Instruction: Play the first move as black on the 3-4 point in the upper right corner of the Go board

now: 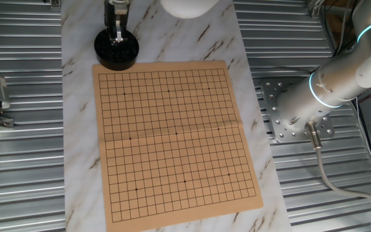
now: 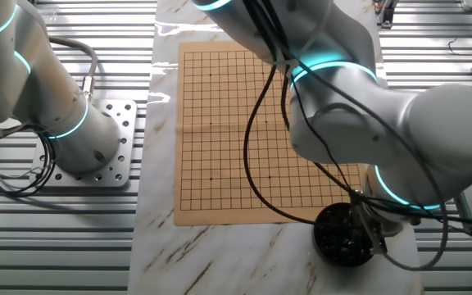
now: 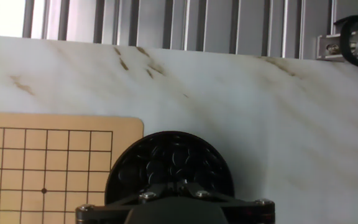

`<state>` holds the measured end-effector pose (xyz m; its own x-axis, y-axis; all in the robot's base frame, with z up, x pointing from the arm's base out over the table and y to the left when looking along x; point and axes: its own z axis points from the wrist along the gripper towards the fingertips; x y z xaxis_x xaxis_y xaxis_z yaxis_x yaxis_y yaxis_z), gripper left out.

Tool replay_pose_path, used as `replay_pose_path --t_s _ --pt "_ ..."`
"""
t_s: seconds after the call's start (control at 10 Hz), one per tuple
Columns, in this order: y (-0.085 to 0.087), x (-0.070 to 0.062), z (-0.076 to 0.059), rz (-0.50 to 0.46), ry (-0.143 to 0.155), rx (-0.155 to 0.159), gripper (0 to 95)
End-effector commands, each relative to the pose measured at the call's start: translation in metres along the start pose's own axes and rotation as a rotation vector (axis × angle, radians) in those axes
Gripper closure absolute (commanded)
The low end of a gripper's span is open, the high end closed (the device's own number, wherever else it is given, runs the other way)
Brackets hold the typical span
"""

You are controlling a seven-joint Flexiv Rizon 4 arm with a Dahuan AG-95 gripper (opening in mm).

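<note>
Black stones (image 3: 169,158) sit heaped in bowl (image 1: 116,50), upper left of frame; gripper (image 1: 117,35) dips in to pick 1, jaw spread unclear; board (image 1: 172,135) bare.

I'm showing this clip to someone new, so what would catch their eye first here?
Probably the big tan Go board, bare of stones, lying on a marble sheet. Next, the round black bowl of black stones just off one board corner, with the gripper lowered into it. In the other fixed view, the arm looms over the board.
</note>
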<state>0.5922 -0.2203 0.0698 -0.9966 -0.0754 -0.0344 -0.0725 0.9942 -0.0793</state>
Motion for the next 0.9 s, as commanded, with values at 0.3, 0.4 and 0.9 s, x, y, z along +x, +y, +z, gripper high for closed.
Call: replay_pose_path --t_s 0.3,0.4,0.9 --pt "0.0040 -0.0051 0.0048 0.015 -0.001 -0.003 95.0" --pt "0.0050 -0.0059 0.0056 0.019 0.000 -0.001 95.0" --pt "0.0058 -0.0065 0.0063 0.033 -0.001 -0.003 95.0"
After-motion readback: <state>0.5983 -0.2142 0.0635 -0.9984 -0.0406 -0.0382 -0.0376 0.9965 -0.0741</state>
